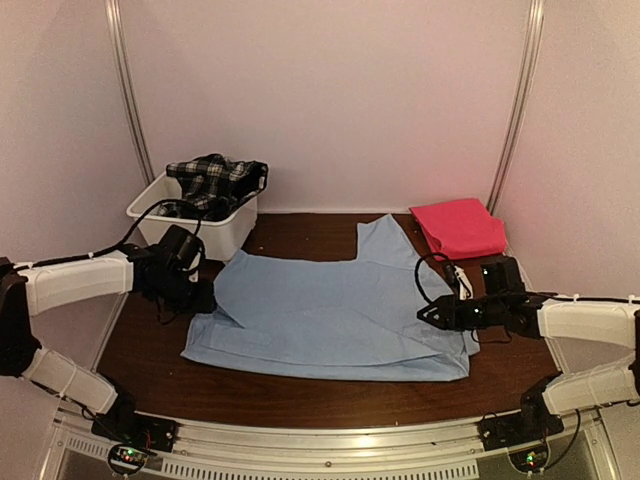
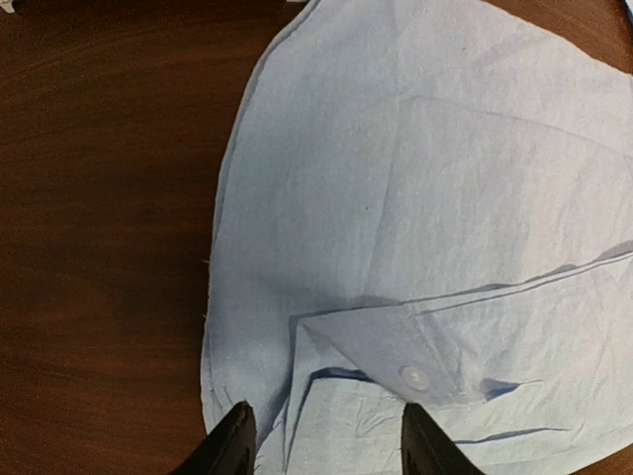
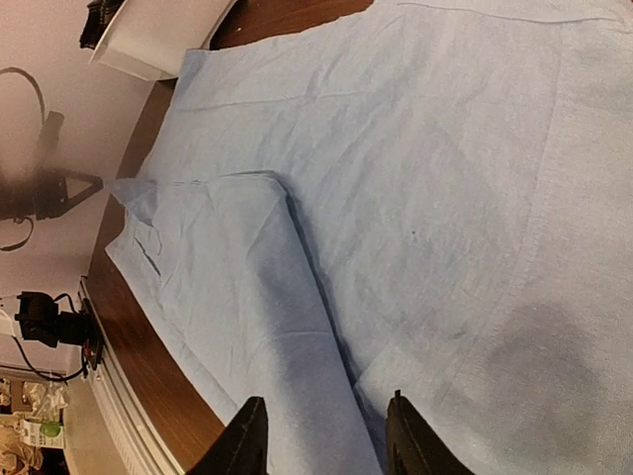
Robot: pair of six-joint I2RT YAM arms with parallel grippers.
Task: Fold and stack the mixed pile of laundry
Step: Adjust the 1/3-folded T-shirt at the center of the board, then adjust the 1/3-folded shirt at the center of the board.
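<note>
1. Top view. The light blue shirt [image 1: 330, 310] lies spread flat in the middle of the table [image 1: 300, 400]. The pink-red cloth [image 1: 458, 228] sits folded at the far right corner, apart from the shirt. The plaid garment [image 1: 212, 178] is heaped in the white tub [image 1: 215, 232] at the far left corner. My left gripper [image 1: 200, 298] is at the shirt's left edge and my right gripper [image 1: 428, 314] at its right edge.
2. Left wrist view. My left fingers [image 2: 232, 440] stand apart, with nothing clamped between them. The shirt's folded-over placket and a white button [image 2: 413, 376] lie just ahead of them. Bare wood shows to the left.
3. Right wrist view. My right fingers [image 3: 247, 435] stand apart over the shirt, and a folded edge of blue fabric runs down between them. I cannot tell whether they touch it. A corner of the tub shows at the upper left. Clutter [image 3: 30, 430] beyond the table edge carries print too small to read.
</note>
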